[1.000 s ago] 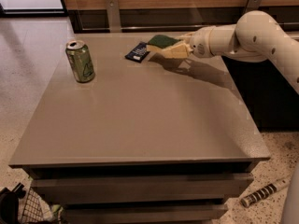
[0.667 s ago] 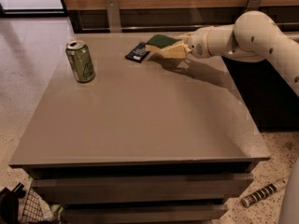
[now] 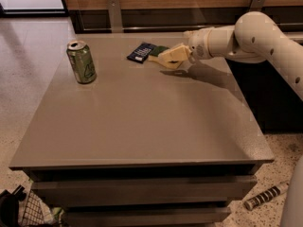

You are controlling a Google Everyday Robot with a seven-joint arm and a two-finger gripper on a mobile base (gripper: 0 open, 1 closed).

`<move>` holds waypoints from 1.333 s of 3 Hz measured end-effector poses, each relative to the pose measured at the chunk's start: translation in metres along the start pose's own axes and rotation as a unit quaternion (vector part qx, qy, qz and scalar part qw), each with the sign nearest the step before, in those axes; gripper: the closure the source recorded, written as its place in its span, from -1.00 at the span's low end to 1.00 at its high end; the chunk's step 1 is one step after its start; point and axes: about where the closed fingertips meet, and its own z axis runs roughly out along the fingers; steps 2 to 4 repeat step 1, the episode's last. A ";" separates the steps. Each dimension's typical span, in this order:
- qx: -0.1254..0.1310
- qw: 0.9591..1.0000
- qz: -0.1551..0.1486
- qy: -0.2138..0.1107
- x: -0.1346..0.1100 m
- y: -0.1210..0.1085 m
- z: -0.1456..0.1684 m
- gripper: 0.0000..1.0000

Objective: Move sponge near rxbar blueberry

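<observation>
The sponge (image 3: 158,50) shows only its dark green top at the far middle of the table (image 3: 142,122); the rest is covered by my gripper. It lies right beside the rxbar blueberry (image 3: 141,52), a flat dark navy bar, almost touching its right edge. My gripper (image 3: 166,57) reaches in from the right on the cream arm (image 3: 246,37), open over the sponge and low over the tabletop.
A green soda can (image 3: 81,62) stands upright at the far left of the table. A wooden wall with metal brackets (image 3: 113,13) runs behind the table. A striped cylinder (image 3: 266,196) lies on the floor at the right; a wire basket (image 3: 29,212) sits at bottom left.
My gripper has moved the sponge down and slightly left, closer to the navy bar. The bar and the can have not moved.
</observation>
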 end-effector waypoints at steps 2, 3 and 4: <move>0.000 1.000 0.000 0.000 0.000 0.000 0.000 -1.00; 0.000 1.000 0.000 0.000 0.000 0.000 0.000 -1.00; 0.000 1.000 0.000 0.000 0.000 0.000 0.000 -1.00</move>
